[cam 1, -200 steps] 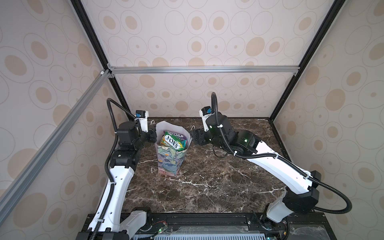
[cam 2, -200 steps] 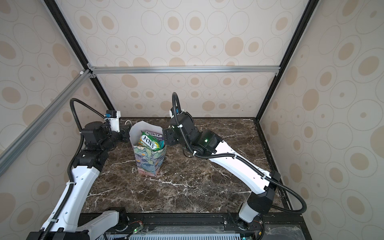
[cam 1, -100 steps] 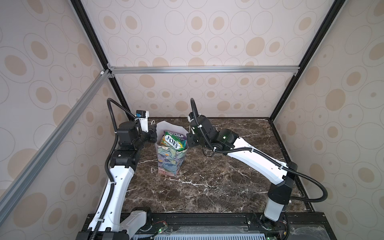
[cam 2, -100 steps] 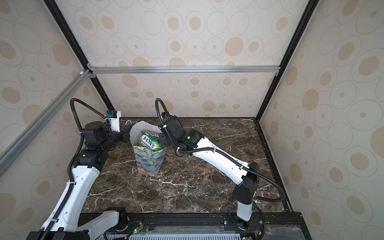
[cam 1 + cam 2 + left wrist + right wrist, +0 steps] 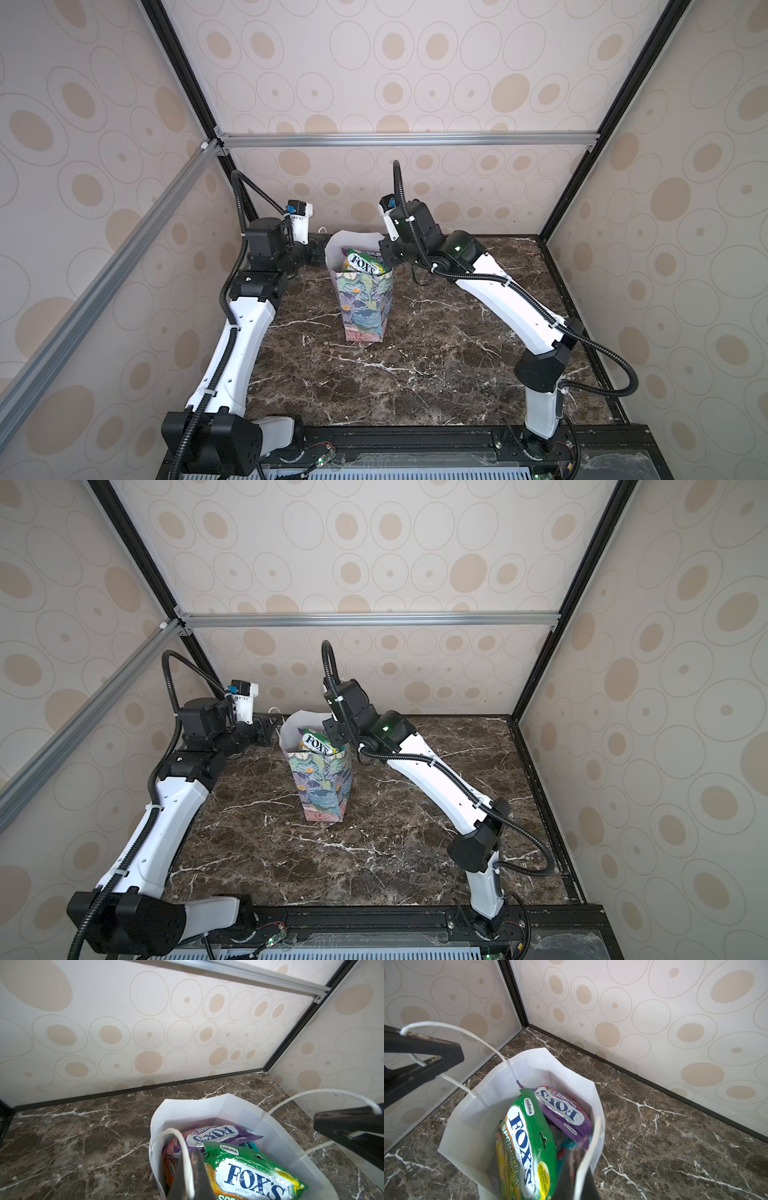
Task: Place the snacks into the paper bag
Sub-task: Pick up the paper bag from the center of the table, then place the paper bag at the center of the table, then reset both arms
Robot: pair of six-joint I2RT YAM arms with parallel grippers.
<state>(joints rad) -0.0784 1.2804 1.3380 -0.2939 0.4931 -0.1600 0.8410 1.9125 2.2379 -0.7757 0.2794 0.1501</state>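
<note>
The floral paper bag [image 5: 365, 307] [image 5: 324, 787] stands upright at the back middle of the table, its mouth held open. Inside lie the snacks: a green FOX'S packet [image 5: 249, 1176] [image 5: 527, 1147] on top, a purple one [image 5: 214, 1136] [image 5: 562, 1111] behind it, and orange [image 5: 169, 1167] and teal [image 5: 252, 1145] ones lower down. My left gripper [image 5: 320, 252] [image 5: 190, 1178] is shut on the bag's left cord handle. At the opposite rim my right gripper [image 5: 384, 259] [image 5: 579, 1180] is shut on the right cord handle [image 5: 311, 1093].
The dark marble table [image 5: 415, 353] is boxed in by patterned walls. The back wall [image 5: 374, 199] is close behind the bag. Black frame posts stand in the back corners, and aluminium bars [image 5: 395, 139] cross overhead.
The right gripper was open to the right of the bag; it moved left to the bag's right rim and shut on the handle there. The left gripper and the bag have moved a little to the right.
</note>
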